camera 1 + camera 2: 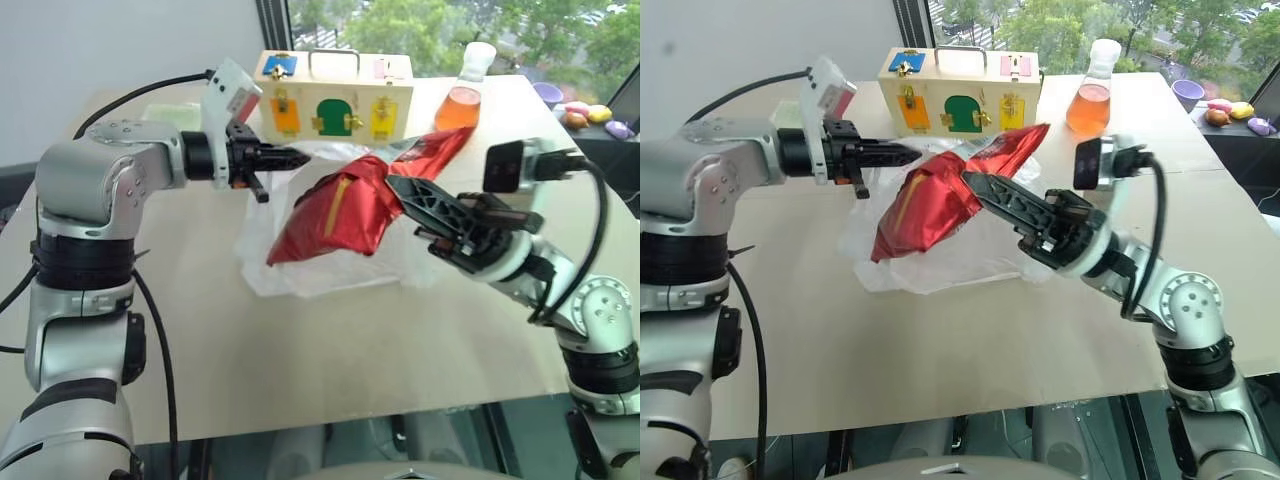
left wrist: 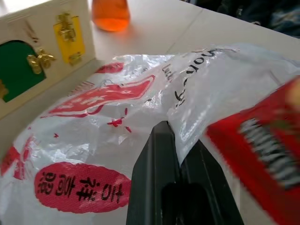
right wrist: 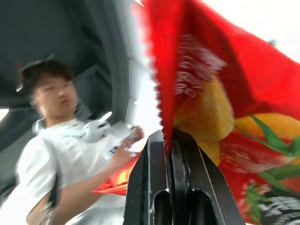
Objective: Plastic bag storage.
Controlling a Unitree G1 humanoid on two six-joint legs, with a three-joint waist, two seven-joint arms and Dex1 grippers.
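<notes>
Left end effector (image 1: 285,157) pinches plastic bag (image 2: 117,117) — right end effector (image 1: 405,187) clamps snack packet (image 1: 340,210).

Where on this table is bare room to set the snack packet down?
Bare table runs along the near edge, in front of the plastic bag, between both arms. The far side is crowded: wooden latch box, orange flask, and the red packet over the bag.

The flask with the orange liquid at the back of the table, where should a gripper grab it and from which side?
Probably by its narrow neck, just under the white cap: the flask stands upright, its body flares wide, and the neck looks slim enough for two fingers. Come from the right or from above, since the wooden latch box stands at its left.
</notes>
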